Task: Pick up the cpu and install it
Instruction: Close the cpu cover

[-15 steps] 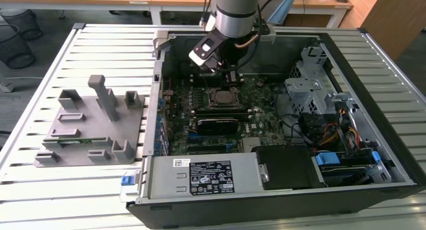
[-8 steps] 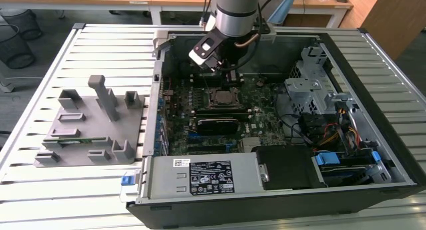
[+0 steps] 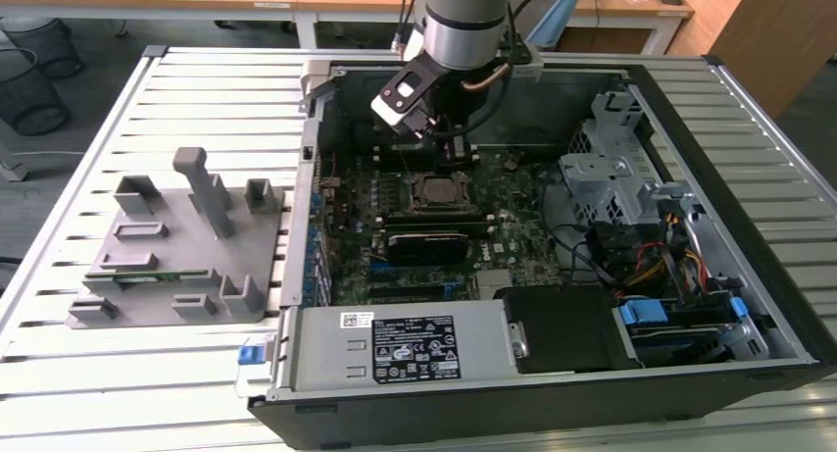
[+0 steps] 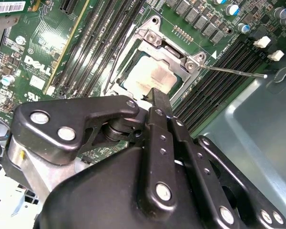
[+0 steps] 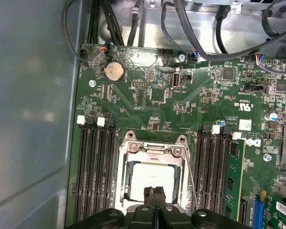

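On the exterior view's left, a grey plastic fixture [image 3: 176, 246] sat on the slatted bench [image 3: 78, 354], its posts and slots standing upright, with a thin green memory stick [image 3: 141, 274] lying along one of its low channels. Just beside it toward the right stood the open computer case [image 3: 732, 276], its green motherboard [image 3: 392, 226] facing up and a power supply box [image 3: 399, 349] with a printed label along the near edge.

Over the far half of the case hung the arm [image 3: 465, 21] — grey, upright, with a small camera module [image 3: 403, 97] strapped at its wrist. Below it the gripper [image 5: 155, 195] pointed straight down at the socket frame [image 5: 152, 148], and in both wrist views the two black fingers [image 4: 161, 102] were pressed together with no gap between them, holding nothing I could see.

The cpu [image 5: 152, 179] lay flat inside the socket frame, its pale metal top facing up, the fingertips right above one edge of it; whether they touched it I could not tell. The frame's load plate lay closed over the chip, but its thin wire lever [image 4: 233, 71] stuck out to the side, unlatched.

Further right in the exterior view, a metal drive cage [image 3: 609, 177] and a bundle of coloured cables [image 3: 654, 266] filled the case's end.
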Tool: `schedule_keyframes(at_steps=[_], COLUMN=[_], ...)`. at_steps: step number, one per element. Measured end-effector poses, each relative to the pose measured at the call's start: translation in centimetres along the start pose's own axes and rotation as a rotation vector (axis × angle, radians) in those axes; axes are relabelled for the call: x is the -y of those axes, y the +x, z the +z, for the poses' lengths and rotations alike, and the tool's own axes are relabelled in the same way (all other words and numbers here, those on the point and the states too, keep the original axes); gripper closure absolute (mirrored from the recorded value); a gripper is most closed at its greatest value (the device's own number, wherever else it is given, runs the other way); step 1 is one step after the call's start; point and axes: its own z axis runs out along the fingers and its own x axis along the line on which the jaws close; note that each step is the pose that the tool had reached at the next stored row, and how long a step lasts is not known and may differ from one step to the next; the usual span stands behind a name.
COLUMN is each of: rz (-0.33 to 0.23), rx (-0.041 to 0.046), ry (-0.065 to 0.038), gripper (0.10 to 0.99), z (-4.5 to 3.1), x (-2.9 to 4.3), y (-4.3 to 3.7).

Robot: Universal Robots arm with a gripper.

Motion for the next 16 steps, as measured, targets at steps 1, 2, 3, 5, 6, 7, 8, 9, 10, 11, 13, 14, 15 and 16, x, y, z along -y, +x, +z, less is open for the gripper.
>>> schedule_keyframes(at_steps=[1,2,3,5,6,7,8,9,10,11,13,14,15,16], rz=[0.000,0.000,0.000,0.000,0.000,0.000,0.000,0.000,0.000,0.000,0.000,0.000,0.000,0.000], rx=[0.0000,0.0001,0.0001,0.0000,-0.0001,0.0000,0.0001,0.0000,0.0000,-0.0001,-0.0001,0.0001,0.0000,0.0001], ry=[0.000,0.000,0.000,0.000,0.000,0.000,0.000,0.000,0.000,0.000,0.000,0.000,0.000,0.000], gripper=[0.980,0.980,0.980,0.980,0.980,0.980,0.980,0.980,0.980,0.980,0.980,0.980,0.980,0.980], z=[-0.02,-0.04,-0.06,-0.08,-0.09,-0.11,-0.13,-0.14,-0.17,-0.19,-0.28,-0.30,-0.31,-0.33], x=[0.00,0.00,0.00,0.00,0.00,0.00,0.00,0.00,0.00,-0.01,-0.01,-0.01,-0.01,-0.01], y=[0.00,0.00,0.00,0.00,0.00,0.00,0.00,0.00,0.00,0.01,0.01,0.01,0.01,0.01])
